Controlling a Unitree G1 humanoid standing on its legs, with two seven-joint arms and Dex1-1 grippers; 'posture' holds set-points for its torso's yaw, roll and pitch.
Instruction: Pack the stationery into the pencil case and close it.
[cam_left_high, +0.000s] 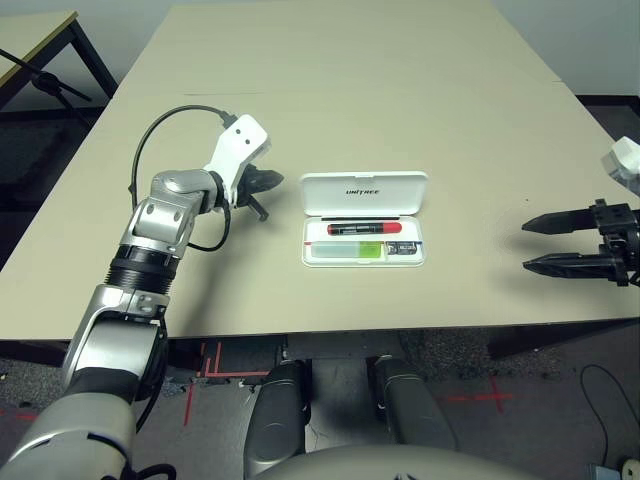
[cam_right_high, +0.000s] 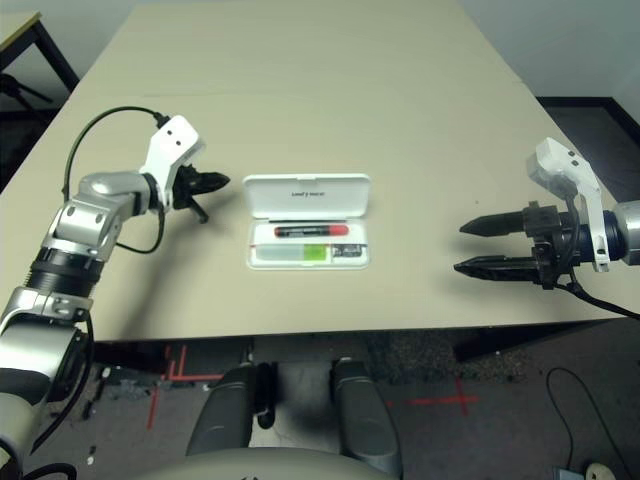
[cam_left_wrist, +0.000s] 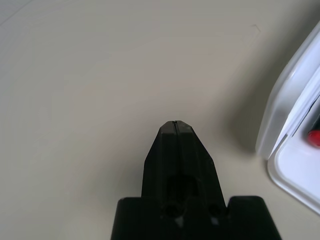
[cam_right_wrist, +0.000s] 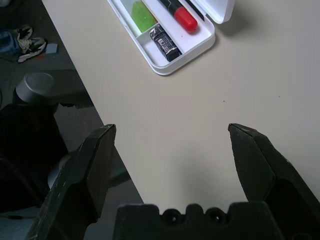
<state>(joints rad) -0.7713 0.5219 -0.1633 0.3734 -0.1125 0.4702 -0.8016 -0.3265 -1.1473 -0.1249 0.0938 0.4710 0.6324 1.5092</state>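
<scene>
Case: pencil case (cam_left_high: 364, 218) lies open; my wrist view crops it.
Left gripper (cam_left_high: 268, 181): pinched together, empty.
Right gripper (cam_right_high: 478, 246): spread wide, empty.

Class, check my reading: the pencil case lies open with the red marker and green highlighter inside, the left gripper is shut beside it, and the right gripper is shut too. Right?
Not quite. The right gripper is open, its fingers spread wide, as the right wrist view shows. The rest stands: pencil case open, red marker and green highlighter inside, left gripper shut beside it.
</scene>
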